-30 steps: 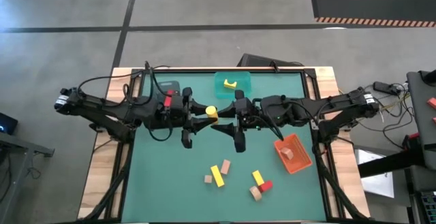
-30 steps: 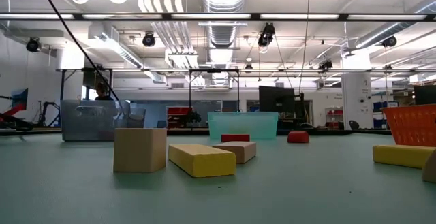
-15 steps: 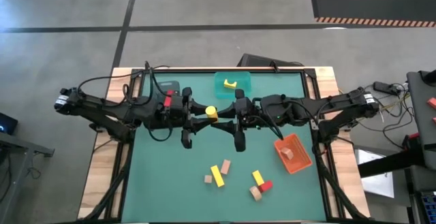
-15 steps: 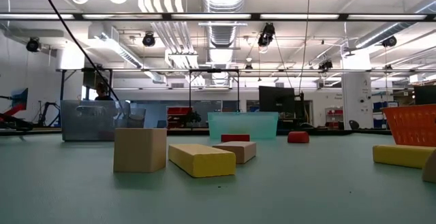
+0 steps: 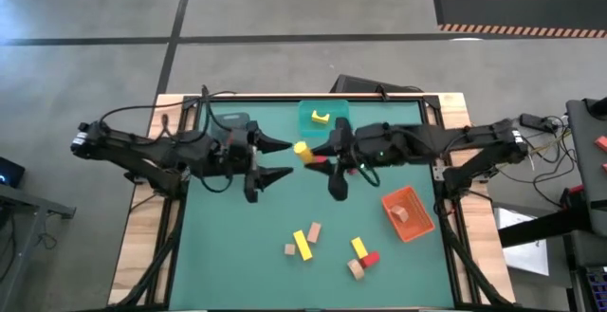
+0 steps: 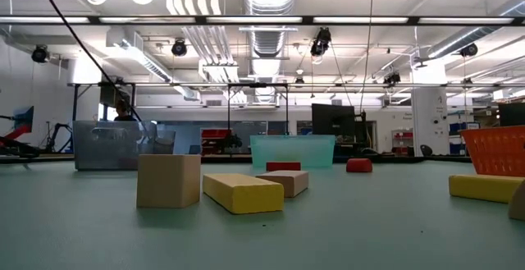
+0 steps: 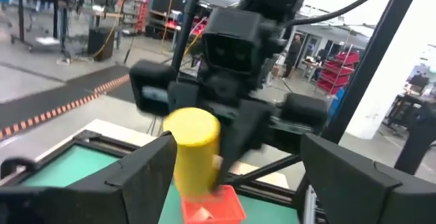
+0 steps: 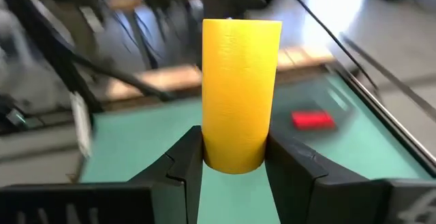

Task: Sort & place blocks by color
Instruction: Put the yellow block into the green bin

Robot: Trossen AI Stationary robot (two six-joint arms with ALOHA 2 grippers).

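Your right gripper (image 8: pixel 234 157) has the short yellow cylinder block (image 8: pixel 240 91) pinched at its lower end between its jaws, upright in the wrist view, so most of the body stands clear above the grip. That looks like a carry hold: in the overhead view the cylinder (image 5: pixel 301 149) hangs mid-desk, just in front of the teal plastic bin (image 5: pixel 323 117), which already holds a yellow piece. I judge that bin to be the yellow destination, since the orange bin (image 5: pixel 408 212) to your right holds a tan block.

Your left gripper (image 5: pixel 272 158) sits just to the left of the cylinder with jaws spread wide and nothing between them; its wrist camera looks straight at the yellow cylinder (image 7: pixel 191 148) held by the other arm.

On the green desk (image 5: pixel 228 255) nearer you, the loose blocks lie in two clusters: a yellow bar (image 5: pixel 303 245) with tan pieces beside it, and a second yellow bar (image 5: pixel 359 247) touching a small red block (image 5: pixel 370 258), with a rounded tan block below.

Hard to read: a red block (image 8: pixel 313 120) shows on the desk beyond the cylinder, but its shape is smeared. The grey bin (image 6: pixel 115 144) appears clearly only at table height; overhead, the left arm covers most of it. What it holds, you cannot tell.
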